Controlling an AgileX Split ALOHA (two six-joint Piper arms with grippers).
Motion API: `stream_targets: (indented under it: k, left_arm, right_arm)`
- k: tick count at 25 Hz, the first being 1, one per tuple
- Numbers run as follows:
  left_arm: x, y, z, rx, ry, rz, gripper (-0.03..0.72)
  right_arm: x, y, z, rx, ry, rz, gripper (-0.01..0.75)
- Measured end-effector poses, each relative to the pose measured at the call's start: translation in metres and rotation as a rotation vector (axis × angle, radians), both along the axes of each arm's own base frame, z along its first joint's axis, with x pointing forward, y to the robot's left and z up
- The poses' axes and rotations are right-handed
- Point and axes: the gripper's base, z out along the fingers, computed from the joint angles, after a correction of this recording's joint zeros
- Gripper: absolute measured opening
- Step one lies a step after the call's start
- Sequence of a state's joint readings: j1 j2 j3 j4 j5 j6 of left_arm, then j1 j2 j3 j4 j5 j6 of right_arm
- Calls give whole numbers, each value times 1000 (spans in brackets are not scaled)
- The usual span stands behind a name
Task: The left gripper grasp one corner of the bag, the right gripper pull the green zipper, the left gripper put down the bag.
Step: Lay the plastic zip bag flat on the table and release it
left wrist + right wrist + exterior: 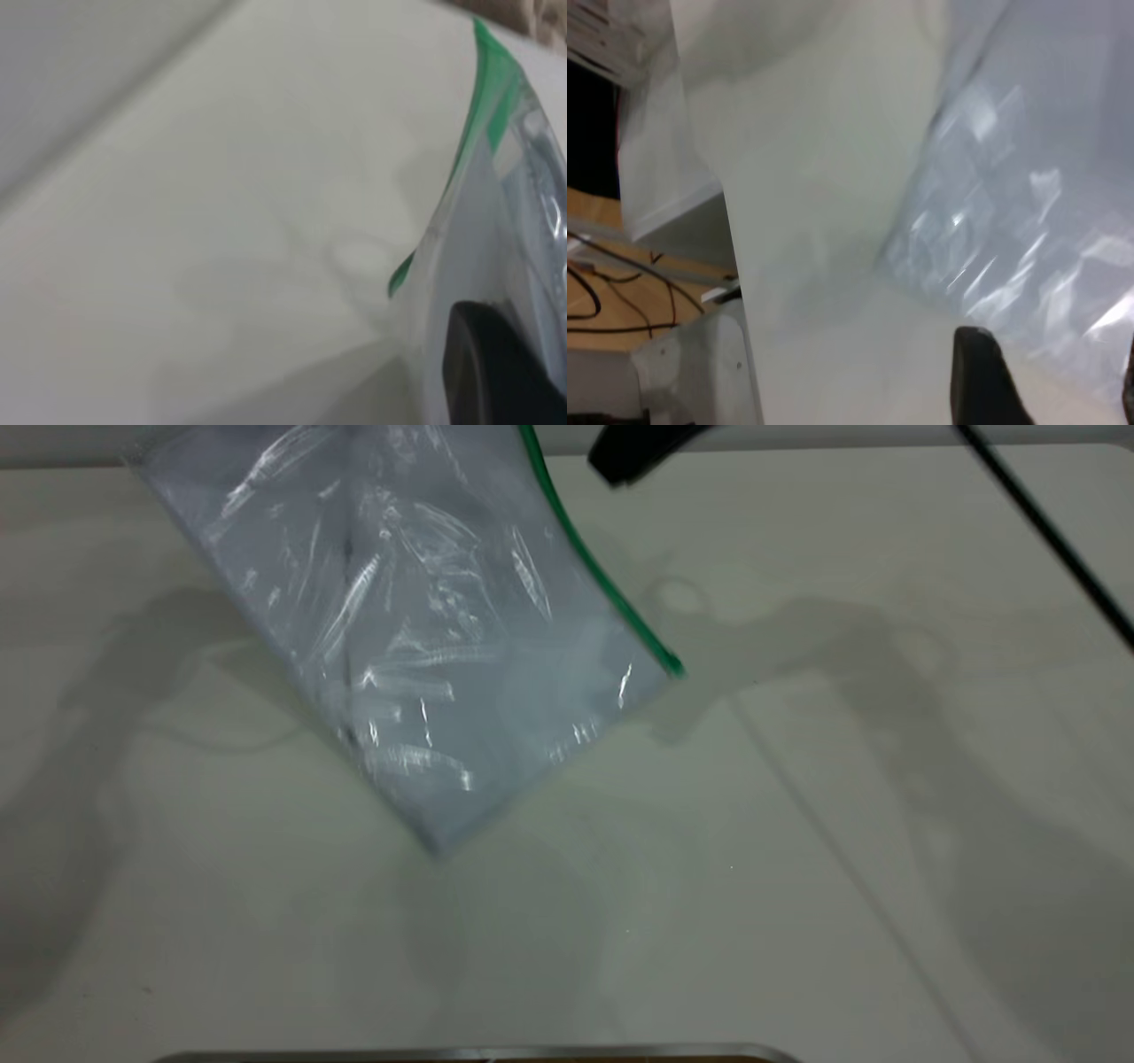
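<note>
The bag (416, 629), clear plastic with white sheets inside, hangs tilted over the table, and its top runs out of the exterior view. Its lowest corner (436, 843) is at or just above the tabletop. The green zipper (602, 580) runs down the bag's right edge. In the left wrist view the zipper (483, 106) shows again, and one black finger (496, 372) of my left gripper presses against the bag's plastic (478, 230). My right gripper (633, 456) hovers just right of the zipper's upper part. It (1050, 363) is open, apart from the bag (1028, 195).
The pale table (797, 824) spreads below the bag. A black cable (1045, 531) crosses the upper right. A metal edge (478, 1054) lies along the near side. The right wrist view shows the table's edge and a wooden floor with cables (620, 301).
</note>
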State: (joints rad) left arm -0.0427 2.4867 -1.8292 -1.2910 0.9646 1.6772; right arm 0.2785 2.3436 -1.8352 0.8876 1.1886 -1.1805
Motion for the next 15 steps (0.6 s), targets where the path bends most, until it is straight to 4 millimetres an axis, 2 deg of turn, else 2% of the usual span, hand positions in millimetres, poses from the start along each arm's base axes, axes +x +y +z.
stream_targets:
  k: [5, 8, 12, 13, 15]
  left_arm:
    - [-8, -29, -42, 50, 200, 39, 64]
    - [-11, -43, -57, 69, 253, 62, 122]
    - [-17, -58, -59, 85, 262, 31, 298]
    - [-17, -59, -56, 90, 255, 25, 358]
    - [-16, -58, -41, 126, 221, 13, 417]
  right_arm:
    - [-5, -2, 40, 14, -52, -18, 404]
    - [-10, -5, 62, -5, -75, -37, 402]
    - [-20, -15, 99, -84, -112, -88, 402]
    - [-24, -18, 111, -113, -127, -104, 402]
    - [-33, -26, 134, -166, -157, -149, 402]
